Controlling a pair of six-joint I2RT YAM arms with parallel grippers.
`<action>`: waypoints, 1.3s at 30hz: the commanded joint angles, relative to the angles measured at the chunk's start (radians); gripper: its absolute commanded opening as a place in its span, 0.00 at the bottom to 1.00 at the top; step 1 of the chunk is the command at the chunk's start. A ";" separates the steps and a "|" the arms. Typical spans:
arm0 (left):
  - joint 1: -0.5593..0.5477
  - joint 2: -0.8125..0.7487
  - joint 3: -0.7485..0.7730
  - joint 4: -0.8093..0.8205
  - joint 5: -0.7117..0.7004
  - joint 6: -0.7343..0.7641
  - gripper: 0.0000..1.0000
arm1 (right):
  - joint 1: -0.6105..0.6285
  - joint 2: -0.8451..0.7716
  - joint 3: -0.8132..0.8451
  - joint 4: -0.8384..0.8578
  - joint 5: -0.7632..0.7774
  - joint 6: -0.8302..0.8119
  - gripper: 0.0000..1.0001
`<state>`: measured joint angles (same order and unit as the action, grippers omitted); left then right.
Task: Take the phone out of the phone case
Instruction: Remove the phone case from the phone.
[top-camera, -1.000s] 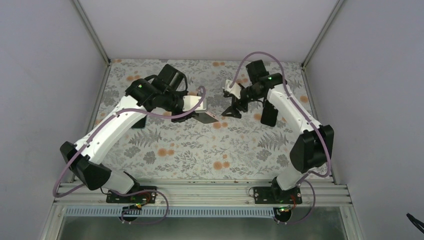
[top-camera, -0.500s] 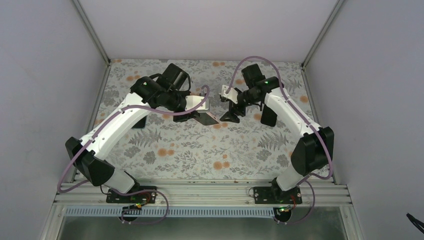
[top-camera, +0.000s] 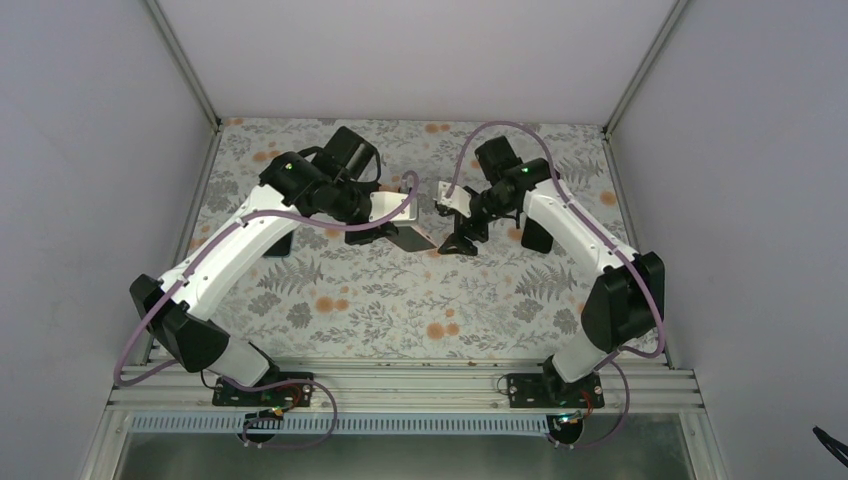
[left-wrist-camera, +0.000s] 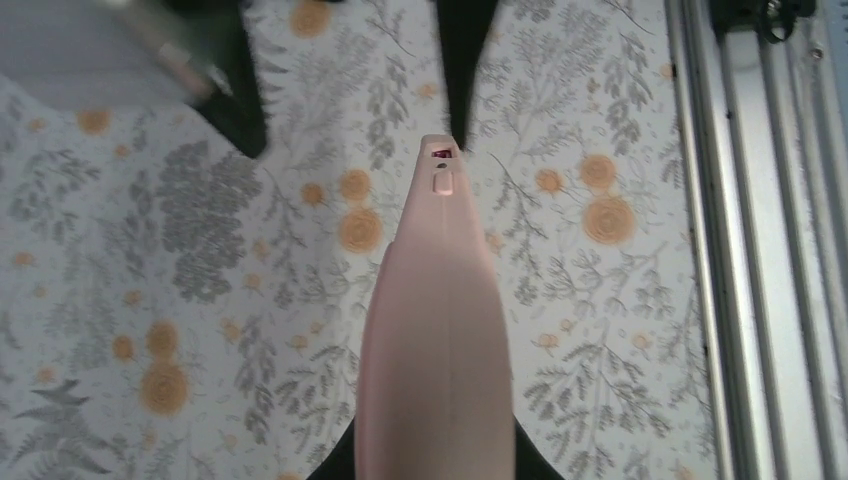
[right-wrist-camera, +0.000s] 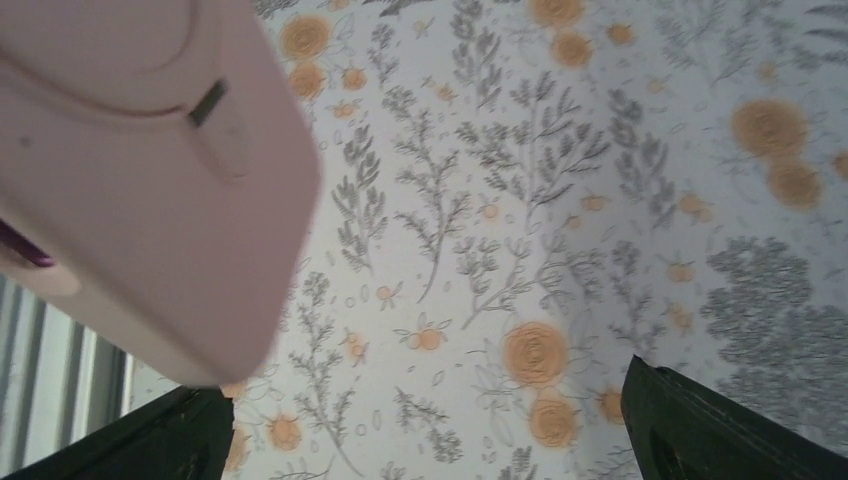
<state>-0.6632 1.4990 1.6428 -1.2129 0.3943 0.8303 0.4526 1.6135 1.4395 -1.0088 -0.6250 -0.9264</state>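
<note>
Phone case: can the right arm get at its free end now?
Likely yes. The left gripper holds the phone case above the table, free end toward the right gripper, whose jaws stand open with nothing between. The case sits left of the gap in the right wrist view.

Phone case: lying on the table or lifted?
Lifted. The left gripper holds the phone case by one end; in the right wrist view it hangs near the camera, with the table well beyond it.

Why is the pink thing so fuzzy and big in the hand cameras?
Right wrist view: the phone case is very near the lens, so soft and oversized; left wrist view: soft too, dark shapes smeared top left; top external view: sharp.
</note>
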 joint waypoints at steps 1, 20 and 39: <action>0.006 -0.029 0.056 0.106 0.005 0.009 0.02 | 0.030 0.010 -0.032 -0.059 -0.017 -0.009 0.99; 0.005 -0.008 0.084 0.006 0.133 0.055 0.02 | 0.044 0.083 0.027 0.025 0.029 0.021 0.99; -0.018 -0.155 0.092 -0.145 0.195 0.072 0.02 | -0.159 0.318 0.351 0.219 0.160 0.278 1.00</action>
<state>-0.6575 1.4342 1.7306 -1.2812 0.4347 0.8799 0.3618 1.8923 1.7367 -0.9710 -0.6010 -0.8116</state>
